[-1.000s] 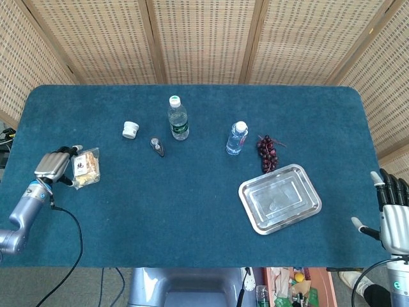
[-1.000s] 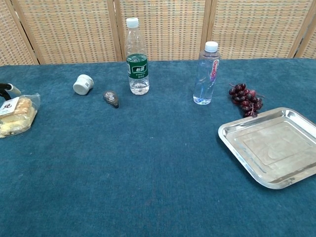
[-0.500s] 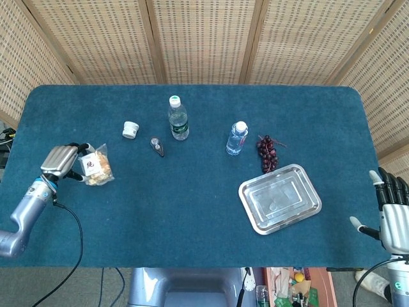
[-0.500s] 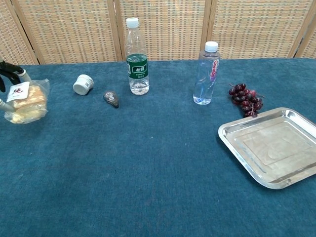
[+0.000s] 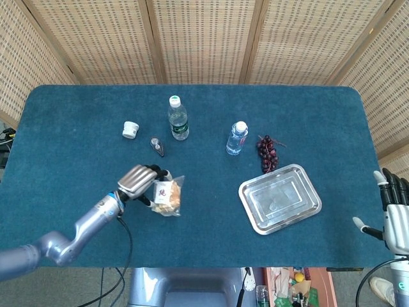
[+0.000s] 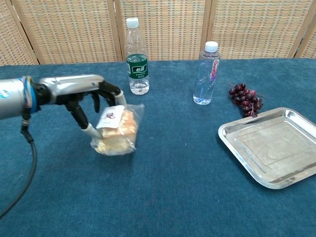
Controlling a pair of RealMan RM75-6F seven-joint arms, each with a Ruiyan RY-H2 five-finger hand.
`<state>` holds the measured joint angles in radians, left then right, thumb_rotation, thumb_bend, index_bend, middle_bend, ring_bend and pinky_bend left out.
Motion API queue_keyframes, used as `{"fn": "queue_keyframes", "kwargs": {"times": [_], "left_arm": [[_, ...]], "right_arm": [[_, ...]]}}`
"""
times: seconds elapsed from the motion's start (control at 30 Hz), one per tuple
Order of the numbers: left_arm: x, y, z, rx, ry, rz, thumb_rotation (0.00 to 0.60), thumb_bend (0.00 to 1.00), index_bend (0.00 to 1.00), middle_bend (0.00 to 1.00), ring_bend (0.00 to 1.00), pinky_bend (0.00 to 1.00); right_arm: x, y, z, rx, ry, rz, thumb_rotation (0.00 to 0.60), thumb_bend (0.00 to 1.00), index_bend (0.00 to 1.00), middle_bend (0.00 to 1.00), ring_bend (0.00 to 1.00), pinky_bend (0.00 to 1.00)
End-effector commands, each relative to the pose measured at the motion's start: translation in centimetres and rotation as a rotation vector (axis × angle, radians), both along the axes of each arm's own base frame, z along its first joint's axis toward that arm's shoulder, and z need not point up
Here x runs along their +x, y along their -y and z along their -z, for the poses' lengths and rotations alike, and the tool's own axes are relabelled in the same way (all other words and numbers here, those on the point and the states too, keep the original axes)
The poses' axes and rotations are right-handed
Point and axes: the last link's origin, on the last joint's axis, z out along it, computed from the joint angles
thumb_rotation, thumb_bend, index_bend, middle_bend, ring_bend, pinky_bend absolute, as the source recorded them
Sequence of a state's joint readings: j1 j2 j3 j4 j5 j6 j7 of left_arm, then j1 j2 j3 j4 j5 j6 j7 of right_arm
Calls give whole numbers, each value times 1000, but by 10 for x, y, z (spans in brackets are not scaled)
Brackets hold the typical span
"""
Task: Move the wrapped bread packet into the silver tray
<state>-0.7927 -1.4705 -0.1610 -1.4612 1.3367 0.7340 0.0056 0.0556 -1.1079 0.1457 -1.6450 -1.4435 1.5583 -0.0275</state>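
From the head view, my left hand [image 5: 139, 181] has the wrapped bread packet [image 5: 167, 196] pinched by its left edge, fingers curled around the plastic. The packet sits over the blue tabletop [image 5: 77, 128], left of centre and toward the near side, and I honestly can't tell from up here if it's lifted or resting on the cloth. The silver tray [image 5: 280, 199] is well off to the right with nothing in it. Just past its far edge there's a bunch of grapes [image 5: 267, 153], and left of those a clear water bottle [image 5: 236, 138]. Further left is a green-label bottle [image 5: 177, 118], with a small dark object [image 5: 156, 146] and a little white jar [image 5: 130, 130] nearby. My right hand [image 5: 395, 214] is out past the right edge of the tabletop, fingers spread, holding nothing.

Chest view gives me a way better look at the grab. The left hand [image 6: 91, 103] comes in from the left, and the fingers [image 6: 84, 121] hook the packet [image 6: 116, 131] at its top and left side. The bag hangs tilted, label facing me, bread slices showing through the wrap. The tray [image 6: 274, 145] is still well apart, over at the right. Grapes [image 6: 245, 99] sit right behind it, and both bottles [image 6: 205, 73] stand upright at the far side. Right hand doesn't show in this one.
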Motion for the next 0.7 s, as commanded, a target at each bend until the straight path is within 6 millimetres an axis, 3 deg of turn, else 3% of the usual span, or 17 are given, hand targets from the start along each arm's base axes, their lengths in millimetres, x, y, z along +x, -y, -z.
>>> {"fn": "queue_keyframes", "kwargs": {"times": [0.03, 0.07, 0.13, 0.27, 0.3, 0.43, 0.53, 0.7], "left_arm": [[23, 6, 27, -128, -3, -23, 600, 2, 116, 153, 113, 227], [25, 7, 26, -144, 4, -34, 600, 0, 27, 41, 35, 115], [27, 6, 15, -128, 23, -43, 600, 0, 0, 0, 0, 3], [15, 9, -28, 4, 21, -34, 600, 0, 0, 0, 0, 0], [6, 9, -44, 70, 6, -38, 600, 0, 0, 0, 0, 0], [-16, 15, -79, 205, -40, -72, 600, 0, 0, 0, 0, 0], [-47, 23, -122, 371, -83, -153, 600, 0, 0, 0, 0, 0], [-78, 40, -157, 506, -67, -250, 600, 0, 0, 0, 0, 0]], "right_arm": [[-2, -1, -1, -2, 0, 6, 600, 0, 0, 0, 0, 0], [-2, -1, -1, -2, 0, 8, 600, 0, 0, 0, 0, 0], [-2, 0, 0, 12, 18, -5, 600, 0, 0, 0, 0, 0], [-1, 3, 7, 102, 40, -48, 600, 0, 0, 0, 0, 0], [2, 7, 11, 131, 23, -80, 600, 0, 0, 0, 0, 0], [13, 18, 19, 199, -54, -176, 600, 0, 0, 0, 0, 0], [36, 38, 34, 313, -177, -327, 600, 0, 0, 0, 0, 0], [60, 61, 59, 437, -335, -500, 600, 0, 0, 0, 0, 0]]}}
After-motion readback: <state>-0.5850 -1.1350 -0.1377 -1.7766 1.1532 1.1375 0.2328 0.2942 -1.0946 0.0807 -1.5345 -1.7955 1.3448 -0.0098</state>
